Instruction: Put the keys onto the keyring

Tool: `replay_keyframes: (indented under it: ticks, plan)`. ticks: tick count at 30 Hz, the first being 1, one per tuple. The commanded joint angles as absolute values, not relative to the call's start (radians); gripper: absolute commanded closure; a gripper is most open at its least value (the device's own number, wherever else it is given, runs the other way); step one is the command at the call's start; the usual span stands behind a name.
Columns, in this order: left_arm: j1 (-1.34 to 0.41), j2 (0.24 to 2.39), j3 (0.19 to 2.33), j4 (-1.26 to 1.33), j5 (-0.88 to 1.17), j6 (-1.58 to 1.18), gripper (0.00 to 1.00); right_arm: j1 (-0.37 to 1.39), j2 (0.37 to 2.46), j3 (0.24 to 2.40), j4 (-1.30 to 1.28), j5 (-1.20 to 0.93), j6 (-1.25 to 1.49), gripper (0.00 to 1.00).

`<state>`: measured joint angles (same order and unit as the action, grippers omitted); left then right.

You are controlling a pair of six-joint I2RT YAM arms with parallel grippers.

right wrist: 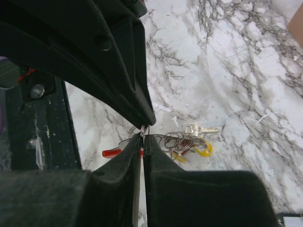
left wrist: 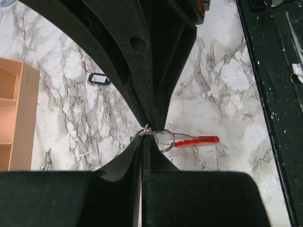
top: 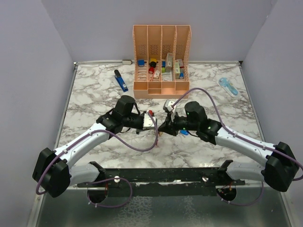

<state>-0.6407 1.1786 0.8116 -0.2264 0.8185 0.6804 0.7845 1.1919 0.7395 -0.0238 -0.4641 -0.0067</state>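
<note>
The left hand [left wrist: 143, 134] is shut tight, nipping the thin wire of the keyring [left wrist: 164, 140] right at its fingertips. The rest of the loop, with its red part, sticks out just past the tips to one side. Gripping it by the edge looks deliberate: the open part of the loop is left free for threading.

The right hand [right wrist: 142, 131] is drawn in narrow on a small wire loop at its own tips. The keys [right wrist: 201, 130] sit just beyond those tips, a silver one and a yellow tag among tangled rings. The pinched wire seems to belong to that bunch, though I cannot tell for sure that it is not the keyring's own. Seen from above, the two hands meet almost tip to tip. I judge that one steadies the ring while the other works a key onto it. I cannot tell whether the metal clears the bench [left wrist: 222, 85].

The bench is white marble-patterned with grey veins and a few pale specks. Plain lilac-grey walls [top: 28, 56] close it in on three sides. A peach rack [top: 161, 52] with small coloured items stands well beyond both hands. A blue pen-like tool [top: 121, 80] lies ahead of the left hand, a black tag [left wrist: 98, 79] apart from it, and a pale blue gadget [top: 228, 87] far out past the right hand
</note>
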Motion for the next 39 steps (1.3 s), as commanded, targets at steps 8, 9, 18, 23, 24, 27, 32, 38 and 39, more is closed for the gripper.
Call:
replay_keyframes:
  ticks: [8, 9, 18, 23, 24, 27, 32, 38, 39]
  plan:
    - [-0.641, 1.169, 0.866, -0.089, 0.788, 0.435, 0.93, 0.79, 1.099, 0.656, 0.145, -0.355, -0.005, 0.99]
    - [-0.64, 1.168, 0.867, -0.071, 0.786, 0.407, 0.91, 0.79, 1.088, 0.639, 0.167, -0.345, -0.003, 0.99]
    - [-0.63, 1.148, 0.867, -0.009, 0.911, 0.264, 0.85, 0.79, 1.01, 0.464, 0.472, -0.264, 0.046, 0.99]
    - [-0.625, 1.129, 0.824, 0.03, 0.917, 0.239, 0.84, 0.79, 0.971, 0.407, 0.605, -0.253, 0.057, 0.99]
    - [-0.622, 1.125, 0.815, 0.041, 0.907, 0.236, 0.84, 0.79, 0.965, 0.403, 0.617, -0.256, 0.056, 0.99]
    - [-0.613, 1.121, 0.791, 0.073, 0.895, 0.239, 0.84, 0.79, 0.96, 0.405, 0.627, -0.278, 0.049, 0.99]
    - [-0.607, 1.12, 0.748, 0.156, 0.875, 0.224, 0.84, 0.79, 0.971, 0.418, 0.641, -0.34, 0.079, 0.99]
    - [-0.594, 1.118, 0.731, 0.206, 0.871, 0.196, 0.84, 0.789, 0.965, 0.411, 0.655, -0.357, 0.104, 0.99]
    - [-0.592, 1.116, 0.73, 0.213, 0.87, 0.19, 0.84, 0.79, 0.963, 0.41, 0.655, -0.359, 0.104, 0.99]
